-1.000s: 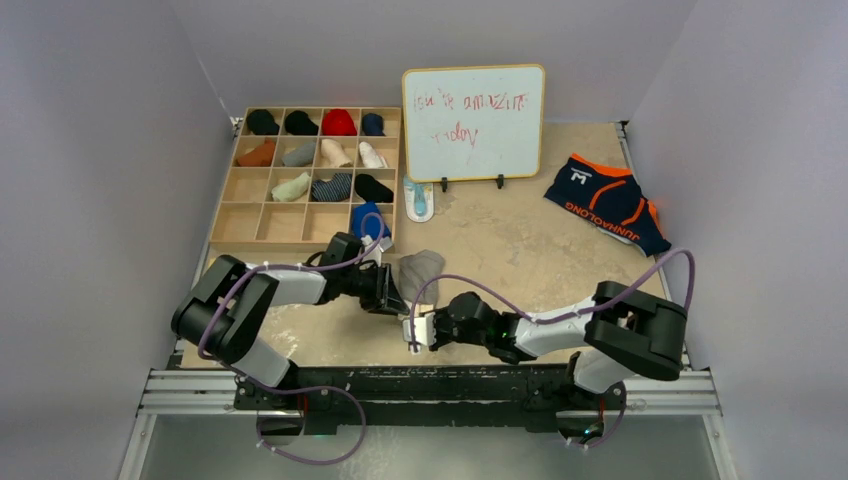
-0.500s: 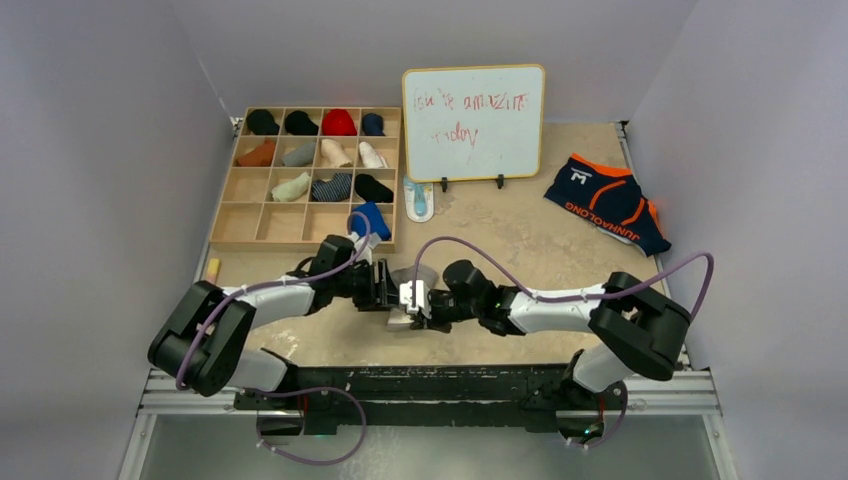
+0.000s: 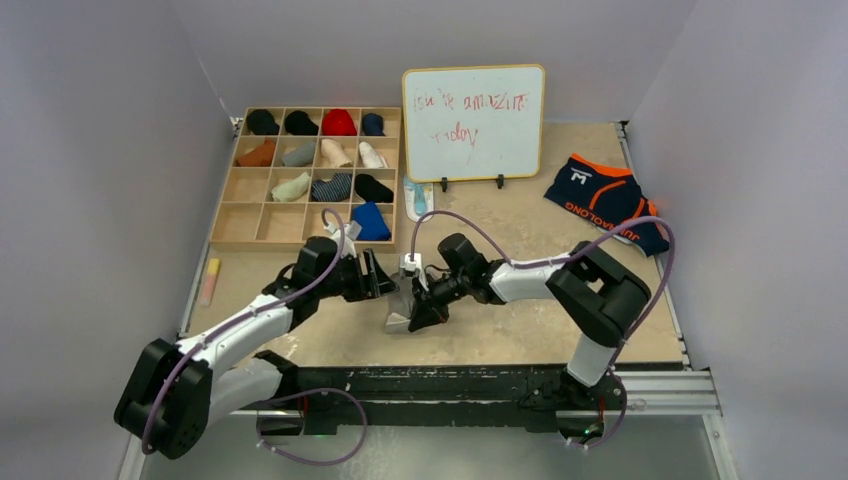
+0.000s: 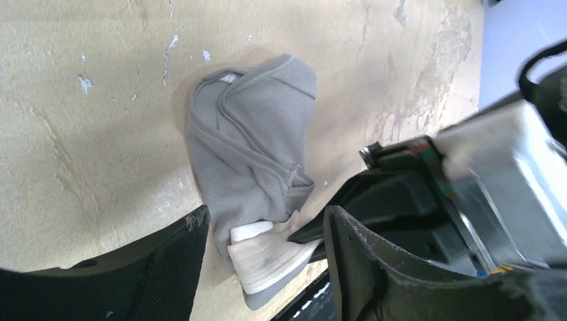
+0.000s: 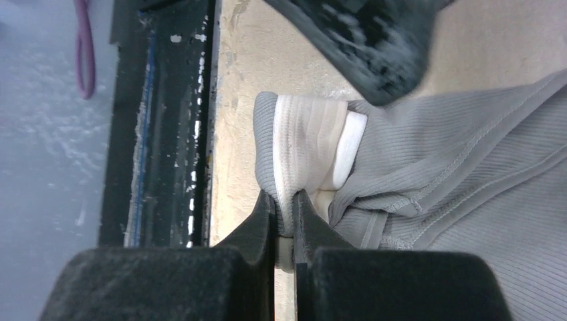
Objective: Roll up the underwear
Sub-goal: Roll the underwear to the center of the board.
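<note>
Grey briefs (image 4: 254, 147), partly hidden overhead, waistband (image 5: 304, 147) in clenched right pincer (image 5: 284, 207); left pincer (image 4: 264, 214) agape.

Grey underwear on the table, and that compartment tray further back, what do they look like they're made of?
The grey underwear: soft ribbed knit, probably a cotton blend, matte; fine ribs and stitched seams show. Its white waistband looks like ribbed elastic. The compartment tray: pale unfinished wood, likely plywood, judging by its light tan, dull surface.
</note>
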Controlling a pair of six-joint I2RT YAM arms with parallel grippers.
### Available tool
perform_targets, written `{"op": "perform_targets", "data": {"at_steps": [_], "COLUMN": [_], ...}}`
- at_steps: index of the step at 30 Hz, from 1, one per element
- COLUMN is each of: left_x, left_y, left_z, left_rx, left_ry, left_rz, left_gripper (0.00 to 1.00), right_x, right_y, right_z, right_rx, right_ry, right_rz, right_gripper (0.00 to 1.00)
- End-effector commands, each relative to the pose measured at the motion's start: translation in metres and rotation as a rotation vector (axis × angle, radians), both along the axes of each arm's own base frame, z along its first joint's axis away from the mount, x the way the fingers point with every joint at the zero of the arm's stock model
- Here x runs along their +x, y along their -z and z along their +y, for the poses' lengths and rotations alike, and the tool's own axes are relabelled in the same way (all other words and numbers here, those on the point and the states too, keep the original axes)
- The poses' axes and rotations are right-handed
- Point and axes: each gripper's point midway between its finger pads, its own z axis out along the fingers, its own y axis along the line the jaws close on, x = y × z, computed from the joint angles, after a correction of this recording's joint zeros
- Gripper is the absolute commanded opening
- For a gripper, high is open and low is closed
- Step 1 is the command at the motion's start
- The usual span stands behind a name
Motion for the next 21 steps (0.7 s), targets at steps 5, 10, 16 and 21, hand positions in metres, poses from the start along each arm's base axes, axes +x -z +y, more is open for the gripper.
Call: {"op": "perform_targets", "data": {"at_steps": [5,10,16,21], "left_x": [-0.011,-0.021,-0.03,-0.037], "left_y": [-0.005,0.001,-0.002,-0.009], "left_z": [0.004,-0.001,-0.008,-0.016], "left_rx": [-0.028,-0.062,-0.11,-0.16], "left_ry": [0.021,0.068,0.135,0.207], "left_rz": [-0.055,-0.047,-0.064,-0.089], "left_gripper": [0.61,0.61,0.61,0.61], "right_x": [0.003,0.015,0.027,0.032], "right_y": [-0.003,0.005,0.014,0.021], "right_z": [-0.004,-0.013,-0.021,-0.022], "right_rx": [-0.015,-0.032,-0.031,-0.058], "right_ry": [0.081,0.181,0.272,0.305], "right_rz": [0.357,0.533,0.662,0.674], "right_gripper": [0.0,0.0,0.0,0.0]}}
